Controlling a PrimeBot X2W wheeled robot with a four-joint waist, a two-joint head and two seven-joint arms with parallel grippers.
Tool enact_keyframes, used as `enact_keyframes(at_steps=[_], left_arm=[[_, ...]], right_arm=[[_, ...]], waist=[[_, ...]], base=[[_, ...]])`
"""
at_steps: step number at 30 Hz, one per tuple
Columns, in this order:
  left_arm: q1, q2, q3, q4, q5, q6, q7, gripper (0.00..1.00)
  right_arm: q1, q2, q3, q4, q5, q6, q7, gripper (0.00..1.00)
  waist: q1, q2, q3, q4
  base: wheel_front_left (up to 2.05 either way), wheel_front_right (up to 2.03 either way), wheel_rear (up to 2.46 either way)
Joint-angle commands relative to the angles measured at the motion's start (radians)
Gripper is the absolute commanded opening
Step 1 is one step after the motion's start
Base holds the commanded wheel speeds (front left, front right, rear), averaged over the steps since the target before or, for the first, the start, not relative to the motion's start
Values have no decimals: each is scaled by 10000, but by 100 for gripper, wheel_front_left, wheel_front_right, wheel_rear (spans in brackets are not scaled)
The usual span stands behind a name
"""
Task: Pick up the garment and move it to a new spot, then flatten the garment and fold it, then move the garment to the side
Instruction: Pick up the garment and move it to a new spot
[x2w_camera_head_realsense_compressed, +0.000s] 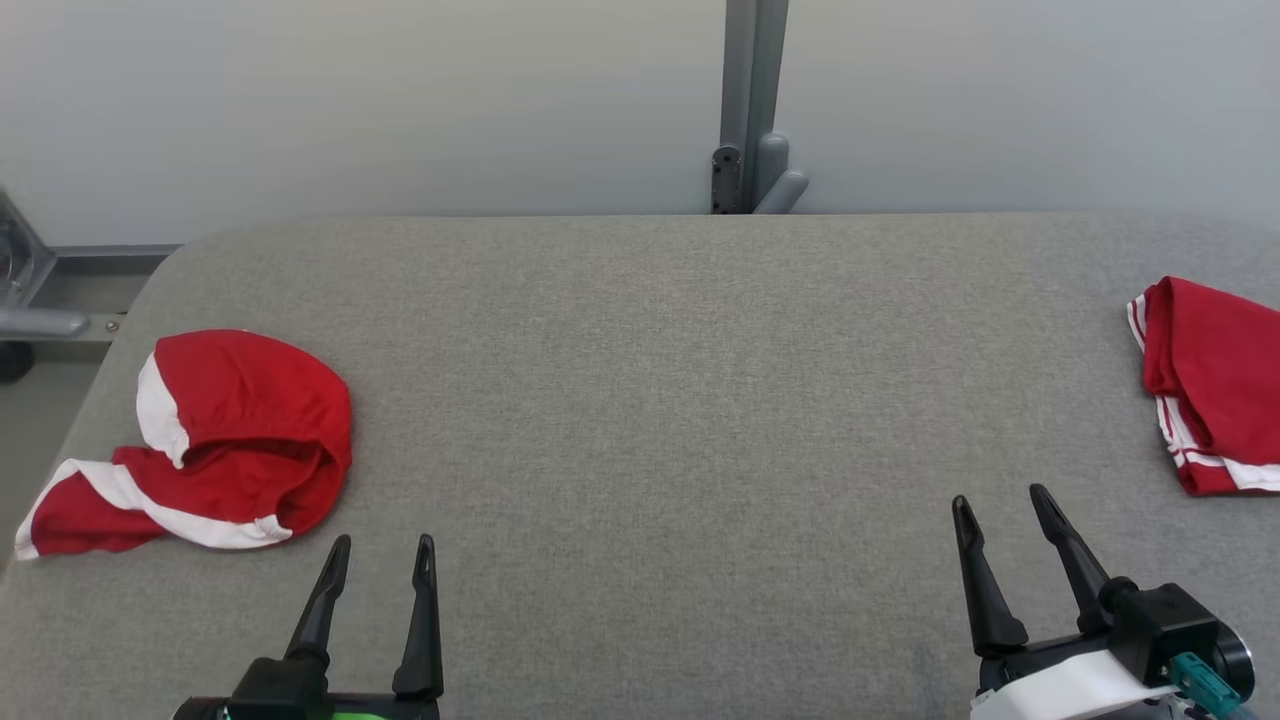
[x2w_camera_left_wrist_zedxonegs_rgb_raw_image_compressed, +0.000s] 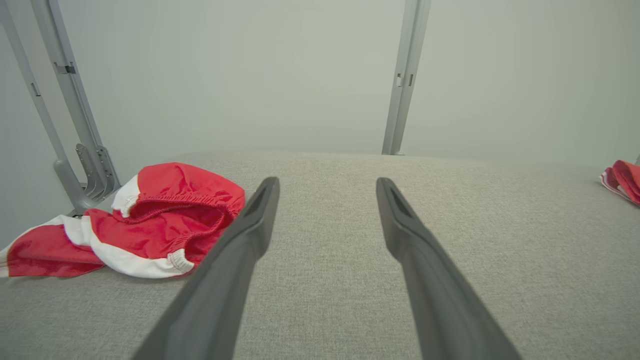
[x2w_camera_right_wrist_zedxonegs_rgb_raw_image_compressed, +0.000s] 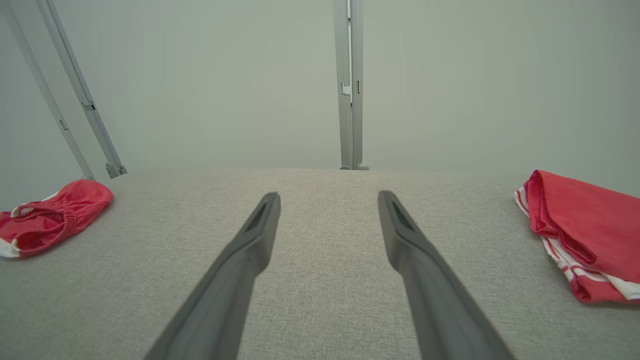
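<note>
The task looks to be at its very start: the crumpled red-and-white shorts (x2w_camera_head_realsense_compressed: 250, 420) lie bunched at the left edge of the grey padded tabletop (x2w_camera_head_realsense_compressed: 650, 400), waistband gaping and one leg trailing toward the front left corner, not yet picked up. The left gripper (x2w_camera_head_realsense_compressed: 385, 545) hovers at the front edge just beside them, fingers spread apart with nothing between them. The right gripper (x2w_camera_head_realsense_compressed: 1000, 497) sits at the front edge toward the right, likewise spread and empty. The next move probably calls for the left arm to swing toward the left edge, come down on a raised fold or the waistband, and pinch it for the lift to the bare middle. A second red garment with white stripes (x2w_camera_head_realsense_compressed: 1215, 370), already folded, rests at the right edge, well apart, so it should not interfere. A grey upright post (x2w_camera_head_realsense_compressed: 750, 100) stands behind the far edge, clear of the work.
</note>
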Motion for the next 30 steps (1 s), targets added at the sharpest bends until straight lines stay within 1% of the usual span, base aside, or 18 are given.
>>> enact_keyframes(at_steps=[1,4,9,10,18,25,30], left_arm=[[-75,4,9,-30,58,2,-22,100],[-134,4,-46,-70,53,27,-22,100],[-198,6,-151,-123,-42,93,-22,100],[-198,6,-151,-123,-42,93,-22,100],[-41,4,-272,-188,-95,247,-24,100],[-62,4,-272,-241,41,324,-22,100],[-58,4,-290,-251,-64,374,-22,100]], right_arm=[[132,-62,36,-52,-56,-11,-35,100],[131,-86,140,-62,-31,-11,-35,100],[157,-150,344,-58,-30,-11,-35,100],[157,-150,344,-58,-30,-11,-35,100],[-87,-183,580,-6,102,-12,-34,100],[-56,-64,643,16,179,-11,-35,100],[-19,-14,627,109,214,-11,-35,100]], waist=[[1,0,35,240],[1,0,89,617],[1,0,181,1493],[1,0,181,1493],[1,0,224,2731],[1,0,199,3550],[1,0,206,3940]], base=[[0,0,0],[0,0,0],[0,0,0],[0,0,0],[0,0,0],[0,0,0],[0,0,0]])
